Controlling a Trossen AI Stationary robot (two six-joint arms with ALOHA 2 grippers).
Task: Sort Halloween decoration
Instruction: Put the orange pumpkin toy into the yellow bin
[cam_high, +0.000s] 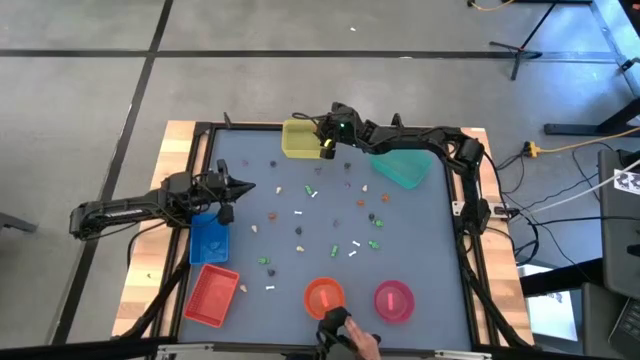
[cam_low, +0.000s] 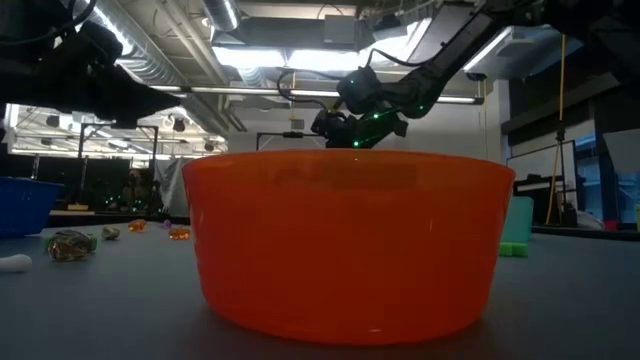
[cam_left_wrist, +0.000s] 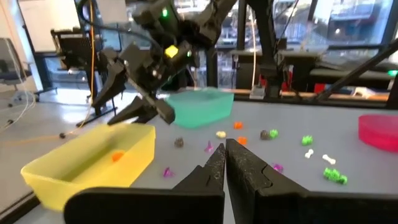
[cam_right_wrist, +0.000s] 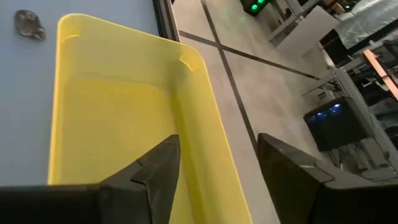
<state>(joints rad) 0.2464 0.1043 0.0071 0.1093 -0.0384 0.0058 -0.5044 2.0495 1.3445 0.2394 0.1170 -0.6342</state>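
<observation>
Two arms were over the table (cam_high: 440, 240), and only the right one was at a tray. The right gripper (cam_high: 326, 147) hung over the right end of the yellow tray (cam_high: 297, 140) at the table's far side, its two dark fingers (cam_right_wrist: 158, 165) spread wide with nothing between them; its own wrist view looked down past them onto the tray's wall and bare floor. From the left wrist view a small orange piece (cam_left_wrist: 116, 157) lay inside that yellow tray, just below the right gripper.

The left gripper (cam_high: 243, 188) waited at the table's left side, above the blue tray (cam_high: 208, 238), with its fingers pressed together and holding nothing.

The Halloween decoration (cam_high: 320, 225) lay scattered across the middle of the grey tabletop: tiny orange, white, green, dark and purple pieces, apart from one another. A teal tray (cam_high: 404, 166) sat at the far right, a red tray (cam_high: 212, 294) at the near left, and an orange bowl (cam_high: 324, 296) and a pink bowl (cam_high: 394, 300) along the near edge. A person's hand (cam_high: 352, 338) showed just beyond the near edge, below the orange bowl.
</observation>
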